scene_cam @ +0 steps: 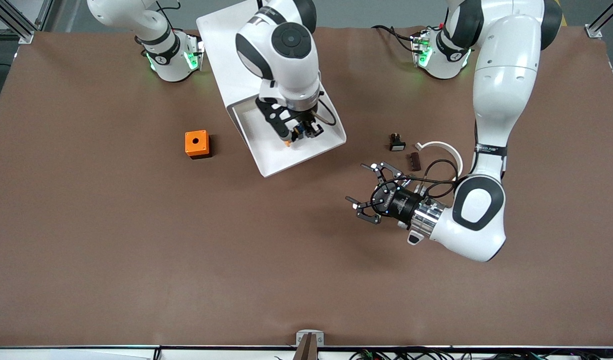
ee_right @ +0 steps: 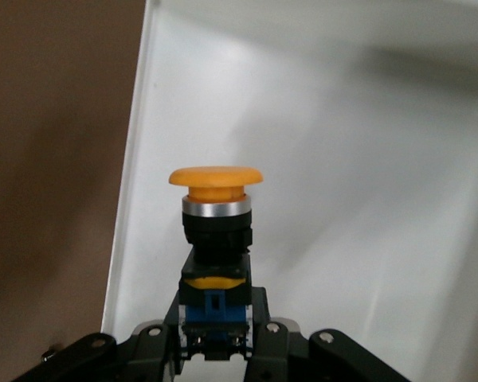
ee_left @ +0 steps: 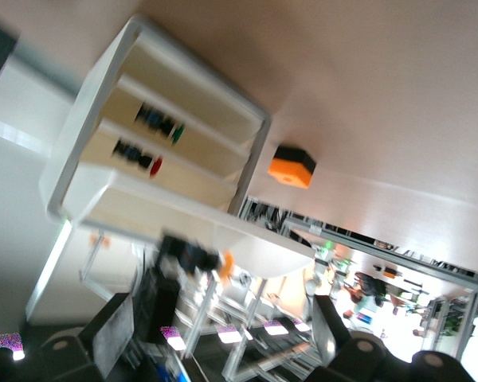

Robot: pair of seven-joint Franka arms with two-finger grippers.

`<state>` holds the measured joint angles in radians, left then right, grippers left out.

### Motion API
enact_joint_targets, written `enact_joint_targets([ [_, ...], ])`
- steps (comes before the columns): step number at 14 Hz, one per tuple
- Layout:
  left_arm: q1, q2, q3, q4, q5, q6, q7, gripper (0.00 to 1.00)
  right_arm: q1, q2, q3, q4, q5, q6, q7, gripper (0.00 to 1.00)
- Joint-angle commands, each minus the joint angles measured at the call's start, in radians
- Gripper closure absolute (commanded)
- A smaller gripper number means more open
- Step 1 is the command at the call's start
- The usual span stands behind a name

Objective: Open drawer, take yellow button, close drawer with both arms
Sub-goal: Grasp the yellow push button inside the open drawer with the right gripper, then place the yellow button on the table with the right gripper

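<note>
The white cabinet stands between the arms' bases. Its uppermost drawer is pulled out toward the front camera. My right gripper hangs over the open drawer, shut on the button. In the right wrist view the button shows an orange cap, black body and blue rear end, clamped by the right gripper above the drawer floor. My left gripper is open and empty, high over the table beside the drawer, pointing at the cabinet. The left wrist view shows the cabinet, the drawer and the held button.
An orange cube with a round hole sits toward the right arm's end; it also shows in the left wrist view. A small black-and-white part, a dark brown piece and a white ring segment lie near the left arm.
</note>
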<state>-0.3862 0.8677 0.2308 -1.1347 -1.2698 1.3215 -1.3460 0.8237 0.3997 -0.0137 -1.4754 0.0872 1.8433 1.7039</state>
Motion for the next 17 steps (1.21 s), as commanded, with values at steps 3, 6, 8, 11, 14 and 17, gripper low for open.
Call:
enact_joint_targets([
  [3,-0.213,-0.087,0.232,-0.007,0.143,0.183,0.234,0.01,-0.268,-0.033,0.006,0.109,0.039,-0.205,-0.486,1.00],
  [6,-0.321,-0.125,0.281,-0.013,0.356,0.264,0.344,0.01,-0.470,-0.044,0.001,0.064,0.023,-0.253,-0.893,0.99],
  [8,-0.377,-0.156,0.280,-0.022,0.504,0.324,0.363,0.01,-0.567,-0.038,0.000,0.020,-0.035,-0.204,-1.080,0.99],
  [11,-0.463,-0.167,0.280,-0.027,0.677,0.436,0.360,0.01,-0.671,-0.036,0.001,-0.092,-0.095,-0.057,-1.275,1.00],
  [14,-0.523,-0.167,0.278,-0.042,0.776,0.490,0.357,0.01,-0.788,-0.022,0.001,-0.204,-0.101,0.146,-1.485,1.00],
  [17,-0.559,-0.164,0.277,-0.043,0.820,0.501,0.360,0.01,-0.871,0.034,0.001,-0.281,-0.101,0.324,-1.624,1.00],
])
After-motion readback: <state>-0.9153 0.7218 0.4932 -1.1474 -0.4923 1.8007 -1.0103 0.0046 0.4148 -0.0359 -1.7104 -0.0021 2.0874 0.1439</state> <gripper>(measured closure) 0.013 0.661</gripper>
